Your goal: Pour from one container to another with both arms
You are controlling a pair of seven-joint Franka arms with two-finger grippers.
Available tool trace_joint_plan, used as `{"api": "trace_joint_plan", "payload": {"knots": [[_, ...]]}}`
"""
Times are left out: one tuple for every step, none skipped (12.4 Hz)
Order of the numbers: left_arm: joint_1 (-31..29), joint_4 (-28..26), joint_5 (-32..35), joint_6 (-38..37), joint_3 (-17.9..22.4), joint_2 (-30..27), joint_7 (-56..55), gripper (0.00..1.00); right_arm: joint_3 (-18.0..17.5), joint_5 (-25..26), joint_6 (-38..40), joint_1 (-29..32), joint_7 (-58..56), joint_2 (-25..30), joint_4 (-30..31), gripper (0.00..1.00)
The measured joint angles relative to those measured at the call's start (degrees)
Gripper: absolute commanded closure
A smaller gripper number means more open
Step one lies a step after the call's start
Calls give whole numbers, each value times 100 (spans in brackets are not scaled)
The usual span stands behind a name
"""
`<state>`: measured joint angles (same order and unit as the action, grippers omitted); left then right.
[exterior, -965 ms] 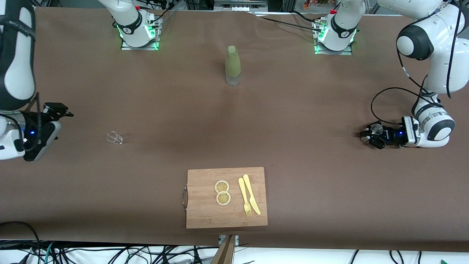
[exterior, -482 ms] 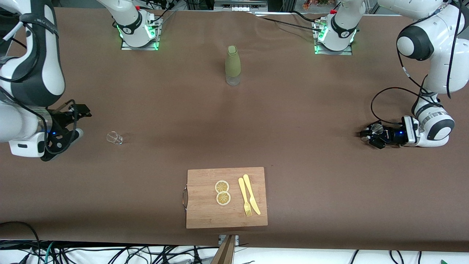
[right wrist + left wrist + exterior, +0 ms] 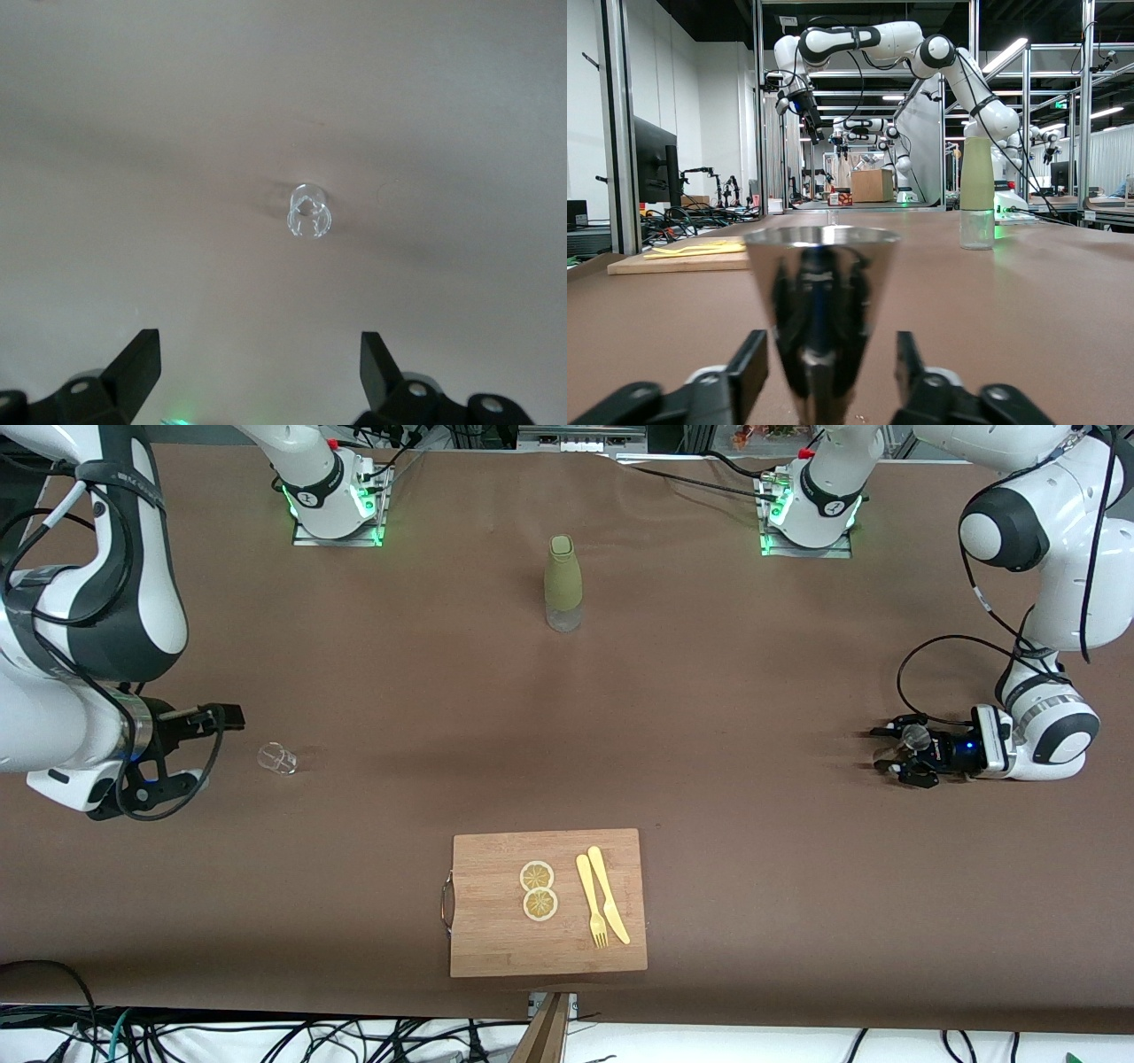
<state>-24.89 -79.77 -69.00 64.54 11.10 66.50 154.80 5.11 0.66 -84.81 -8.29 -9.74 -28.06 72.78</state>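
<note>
- Well, my left end effector [image 3: 897,757] [image 3: 828,372] sits low over the tabletop [image 3: 709,717] toward the left arm's end. Its fingers [image 3: 749,372] are spread to either side of a shiny metal cup [image 3: 821,301], with a gap showing on each side.
- From the front camera that cup [image 3: 912,735] shows its round top between the open fingers. In my left wrist view its foot is cut off, and I cannot tell what is inside.
- My right end effector [image 3: 217,748] [image 3: 261,363] hangs toward the right arm's end, fingers wide apart and holding nothing.
- Just beside it stands a small clear glass [image 3: 277,758] [image 3: 308,212]. It is hard to make out against the brown cover, and I cannot tell what it holds.
- An olive bottle [image 3: 563,584] [image 3: 977,190] with a clear base stands upright mid-table, nearer the arm bases.
- A cutting board [image 3: 547,957] [image 3: 673,261] lies nearest the front camera and carries two lemon slices [image 3: 538,890], a fork [image 3: 591,899] and a knife [image 3: 609,895].
</note>
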Motion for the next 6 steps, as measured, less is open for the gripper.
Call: {"api": "trace_joint_plan", "payload": {"knots": [[0,1,0,-1,7,0,0,0,-4,0,-67,-49,377,0,6,0],[-1,7,0,-1,22,2,0,0,-6,0,-160,-93,732,1,15,0],[-2,24,0,-1,53,5,0,0,-8,0,-257,-126,1095,1,41,0],[-3,49,0,-1,86,6,0,0,-8,0,-335,-147,1371,5,89,0],[-4,77,0,-1,120,8,0,0,-8,0,-424,-158,1522,27,167,0],[-4,112,0,-1,162,9,0,0,-8,0,-553,-162,1609,98,316,0]]}}
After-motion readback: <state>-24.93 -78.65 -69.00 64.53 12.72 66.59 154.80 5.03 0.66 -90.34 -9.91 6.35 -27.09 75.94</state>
